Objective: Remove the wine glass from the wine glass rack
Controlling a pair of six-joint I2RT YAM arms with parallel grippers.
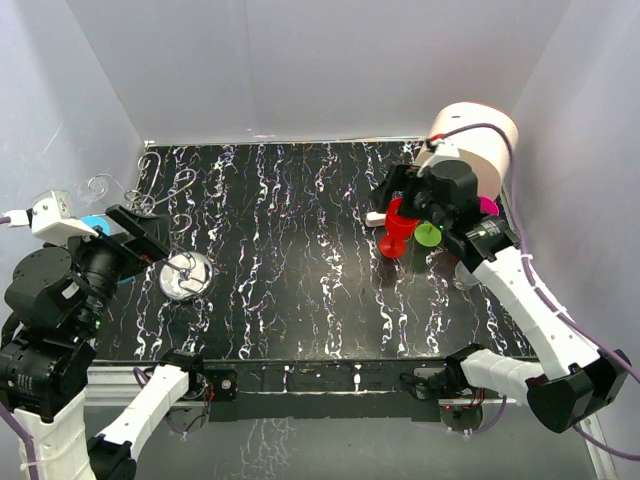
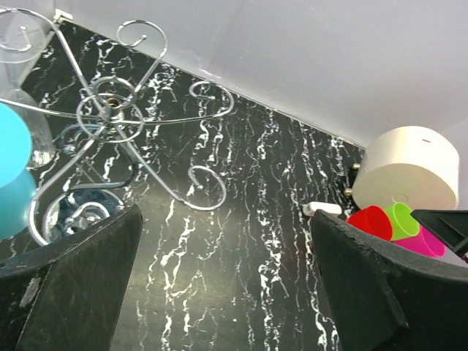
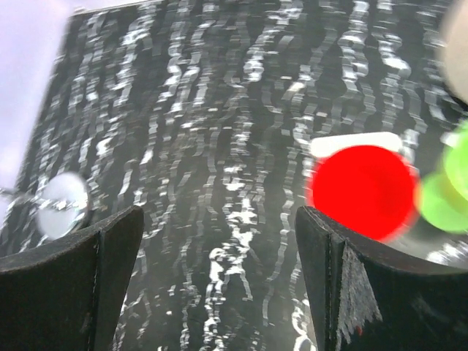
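The wine glass rack [image 1: 152,195] is a silver wire stand with a shiny round base disc [image 1: 187,273], at the table's left. In the left wrist view its looping arms [image 2: 110,110] fill the upper left. A clear wine glass [image 2: 29,128] hangs upside down at its far left side, with a cyan glass [image 2: 11,175] beside it. The cyan glass also shows in the top view [image 1: 95,222]. My left gripper [image 2: 227,292] is open and empty, near the rack [image 1: 135,235]. My right gripper [image 3: 219,292] is open and empty, above the red glass [image 3: 362,191].
A red glass [image 1: 398,228], a green glass [image 1: 428,235] and a pink glass [image 1: 488,206] stand at the right by a large cream cylinder [image 1: 480,140]. A small white block [image 2: 322,208] lies near them. White walls close in on three sides.
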